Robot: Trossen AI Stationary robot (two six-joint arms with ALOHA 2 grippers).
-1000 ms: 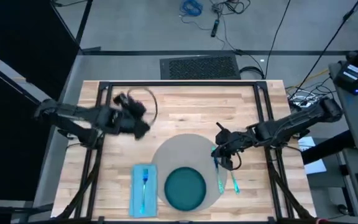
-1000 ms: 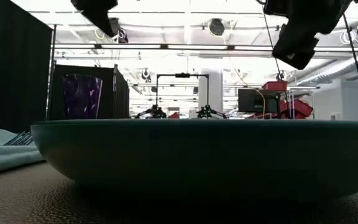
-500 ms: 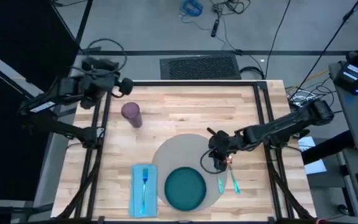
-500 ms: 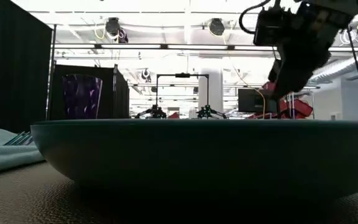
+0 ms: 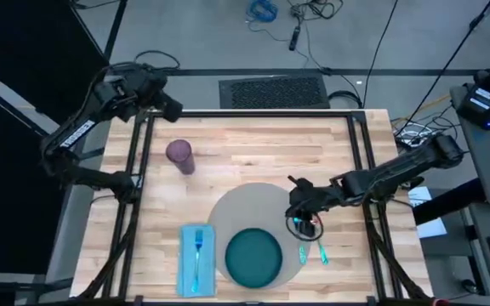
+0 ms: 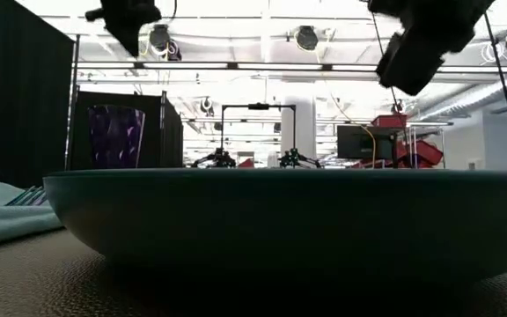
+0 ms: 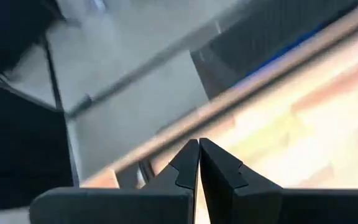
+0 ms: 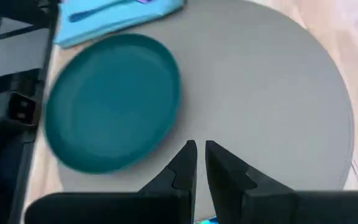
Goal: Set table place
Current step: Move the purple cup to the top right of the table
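Pale butcher-block table (image 5: 253, 153) carries a round grey placemat (image 5: 245, 208) near its front edge, a dark teal plate (image 5: 253, 257) on it. Beside it lie a light blue napkin (image 5: 196, 259) with fork and, well apart, a purple cup (image 5: 179, 155). Right gripper (image 5: 300, 204) hovers at the placemat's right edge, fingers nearly closed, empty; left gripper (image 5: 167, 106), fingers pressed together, hangs beyond the table's far-left corner.

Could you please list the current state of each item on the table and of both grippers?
Placemat: flat on the table.
Plate: resting on the placemat's near part, empty.
Napkin: flat beside the placemat, a blue fork on it.
Purple cup: upright, standing alone.
Two utensils: lying at the placemat's right edge.
Left gripper: shut, empty, off the table's far left corner.
Right gripper: nearly shut, empty, above the placemat's right edge.
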